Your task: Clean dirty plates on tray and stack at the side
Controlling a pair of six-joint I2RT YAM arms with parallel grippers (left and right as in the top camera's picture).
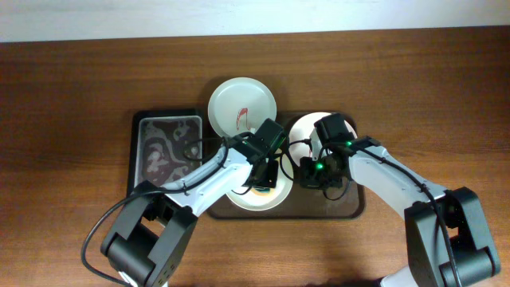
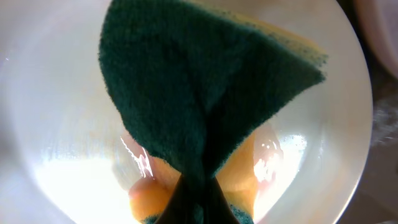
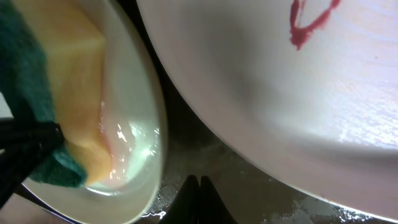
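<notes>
Wiping is the step in hand. My left gripper (image 2: 199, 202) pinches a sponge (image 2: 199, 81), dark green fibrous scourer over soft yellow foam. It is bent into a wedge and pressed onto the near plate (image 2: 56, 124), a round, shallow, glossy wet dish on the dark brown tray (image 1: 355, 209). My right gripper (image 3: 199, 196) looks closed on nothing, its tips low over the tray's wet floor. Beside it a pinkish-white plate (image 3: 280, 93) carries a red smear (image 3: 308, 25). A third plate (image 1: 242, 106), also marked red, sits at the tray's far corner. I judge nothing is stacked yet. Next calls for sweeping until no red shows, then gripping a slick rim.
</notes>
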